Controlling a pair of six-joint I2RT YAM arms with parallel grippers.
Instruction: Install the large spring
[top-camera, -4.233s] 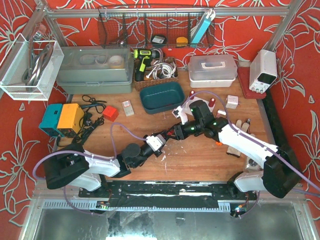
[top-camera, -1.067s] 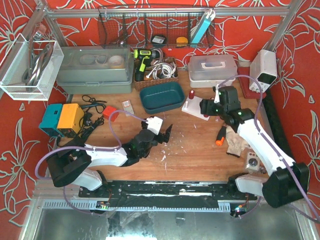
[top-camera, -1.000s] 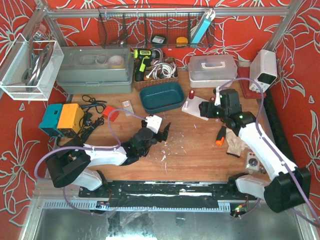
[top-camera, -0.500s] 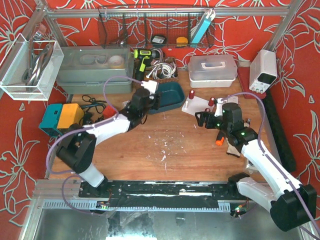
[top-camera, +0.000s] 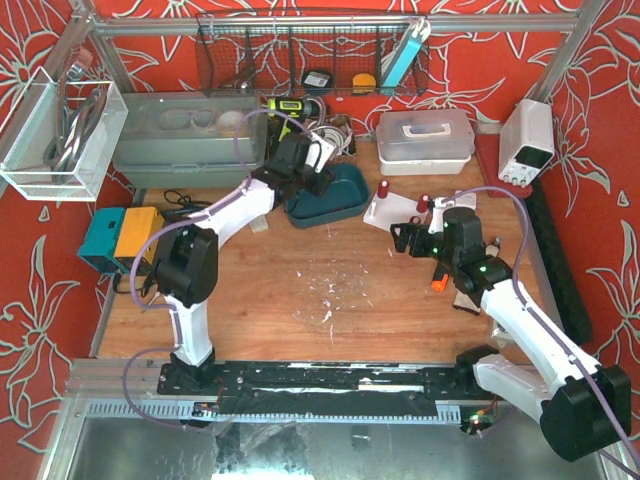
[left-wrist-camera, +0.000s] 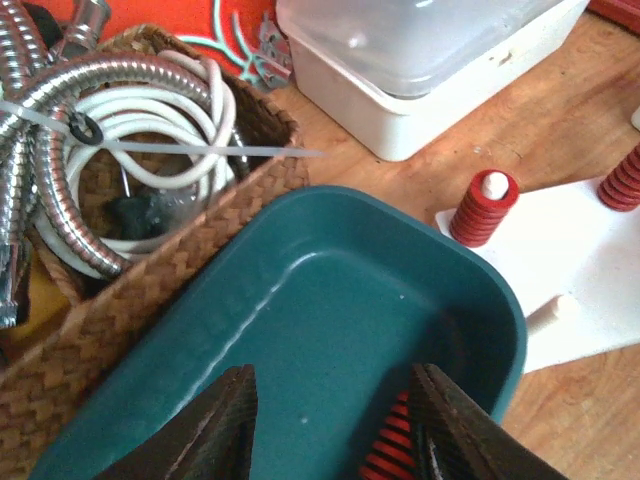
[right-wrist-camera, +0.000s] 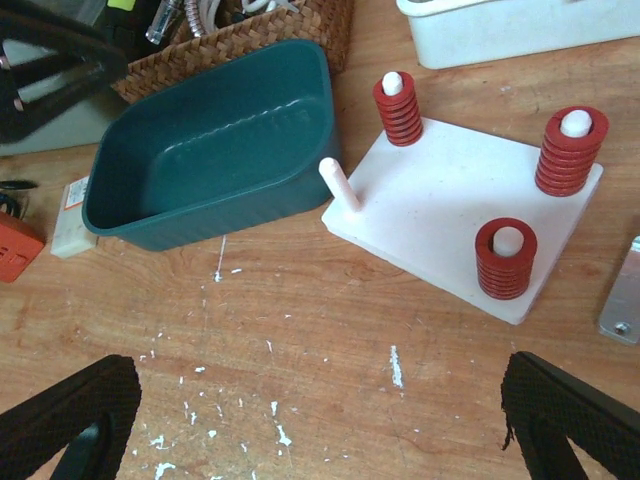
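Observation:
A red spring (left-wrist-camera: 395, 452) lies low in the teal bin (left-wrist-camera: 480, 290), its coils against the inner face of my left gripper's right finger. My left gripper (left-wrist-camera: 333, 372) hangs over the bin (top-camera: 345, 200) with its jaws partly apart; bare bin floor shows between the left finger and the spring. The white base plate (right-wrist-camera: 440, 215) carries three red springs (right-wrist-camera: 506, 258) on pegs and one bare peg (right-wrist-camera: 338, 183). My right gripper (right-wrist-camera: 320, 440) hovers wide open over the wood, near the plate (top-camera: 385, 215), holding nothing.
Behind the bin stands a wicker basket (left-wrist-camera: 150, 250) of cables and metal hose. A white lidded box (top-camera: 425, 140) sits at the back right, a grey container (top-camera: 190, 140) at the back left. An orange-handled tool (top-camera: 438, 272) lies by the right arm.
The left arm swung from mid-table to the back and now reaches into the teal bin, its jaws narrower. The right arm drew back a little from the plate, jaws still wide.

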